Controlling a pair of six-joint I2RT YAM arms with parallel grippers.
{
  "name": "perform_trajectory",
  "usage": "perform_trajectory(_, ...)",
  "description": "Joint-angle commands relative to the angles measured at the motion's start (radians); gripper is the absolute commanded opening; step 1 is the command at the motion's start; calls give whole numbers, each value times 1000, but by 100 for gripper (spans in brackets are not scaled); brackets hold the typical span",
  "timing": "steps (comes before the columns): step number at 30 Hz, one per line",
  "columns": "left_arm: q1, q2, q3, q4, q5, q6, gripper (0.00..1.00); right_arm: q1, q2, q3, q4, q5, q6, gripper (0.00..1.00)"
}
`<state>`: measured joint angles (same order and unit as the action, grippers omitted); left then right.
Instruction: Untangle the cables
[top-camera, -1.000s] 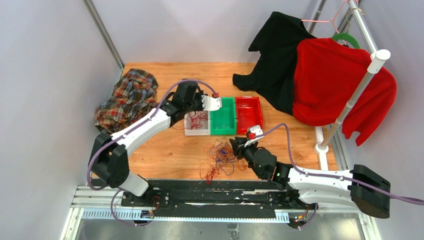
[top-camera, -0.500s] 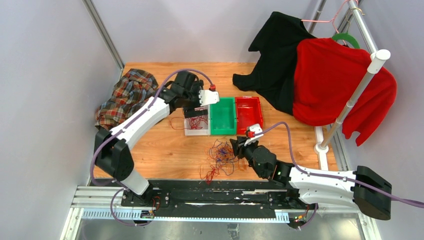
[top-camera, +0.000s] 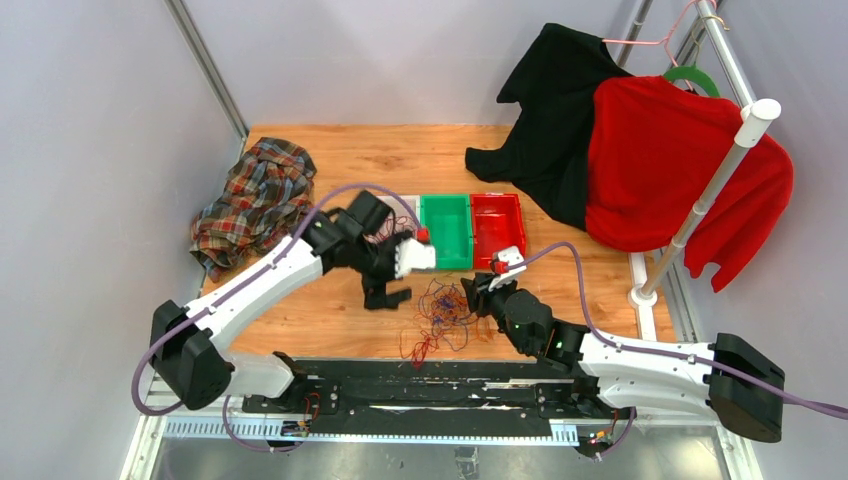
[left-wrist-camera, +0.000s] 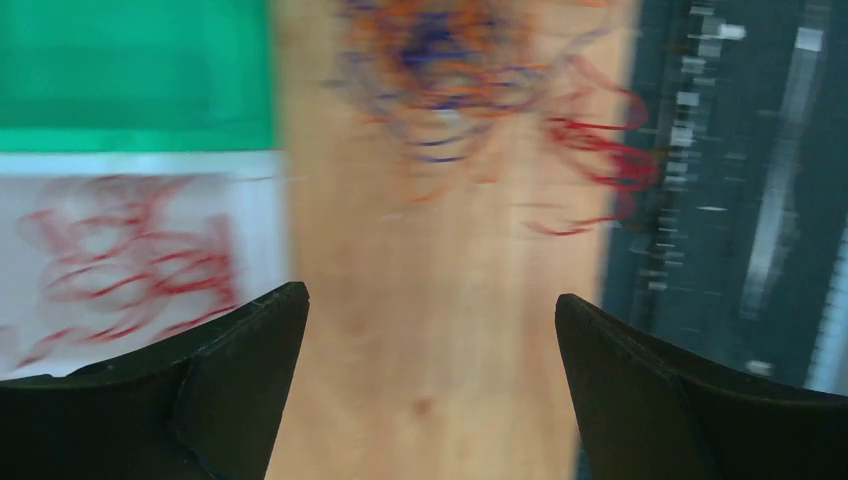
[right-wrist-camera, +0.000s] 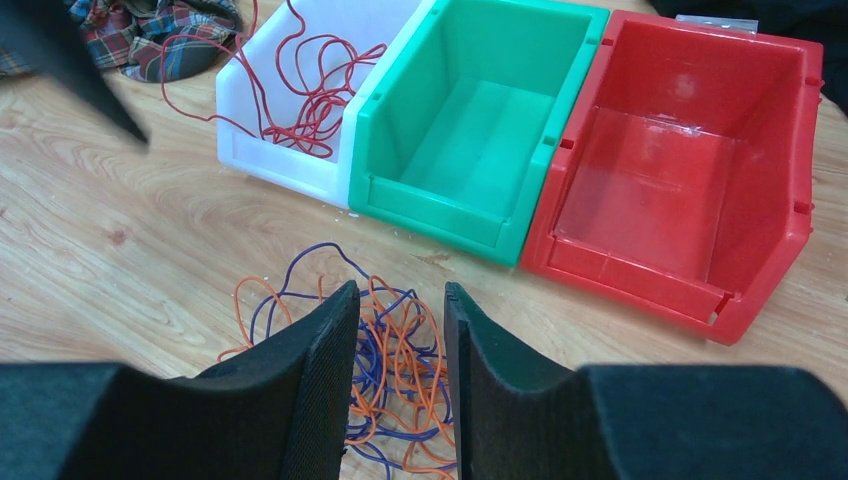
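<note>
A tangle of orange and purple cables (top-camera: 446, 306) lies on the wooden table, with a loose red cable (top-camera: 421, 346) at its near side. Another red cable (right-wrist-camera: 312, 98) sits in the white bin (right-wrist-camera: 290, 165). My left gripper (top-camera: 386, 296) hangs open and empty over bare wood just left of the tangle; its blurred wrist view shows the tangle (left-wrist-camera: 450, 60) ahead of the left gripper (left-wrist-camera: 425, 300). My right gripper (right-wrist-camera: 402, 335) hovers right over the tangle (right-wrist-camera: 400, 370), its jaws apart, with the strands showing in the gap and nothing pinched. It stands at the tangle's right edge (top-camera: 473, 293).
A green bin (top-camera: 446, 230) and a red bin (top-camera: 497, 226), both empty, stand in a row with the white bin behind the tangle. A plaid cloth (top-camera: 255, 195) lies at the left. Black (top-camera: 550, 120) and red (top-camera: 670, 170) garments hang on a rack at the right. A black rail (top-camera: 430, 375) edges the near side.
My left gripper opened over the white bin, left the red cable there and swung toward the near side, beside the tangle. My right gripper's jaws widened slightly.
</note>
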<state>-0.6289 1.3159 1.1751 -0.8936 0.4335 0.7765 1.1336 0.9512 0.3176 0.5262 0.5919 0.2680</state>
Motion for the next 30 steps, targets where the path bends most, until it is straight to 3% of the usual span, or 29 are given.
perform_trajectory(1,-108,-36,-131,-25,150,-167,98,-16,-15,20,-20,2,12,37)
perform_trajectory(6,-177,-19,-261,98,92,-174,98,-17,-16,14,-22,10,19,37)
perform_trajectory(15,-209,116,-302,271,82,-358,97,-17,-26,-8,-24,24,43,36)
perform_trajectory(30,-220,181,-321,240,22,-296,46,-18,-89,-33,-53,62,44,33)
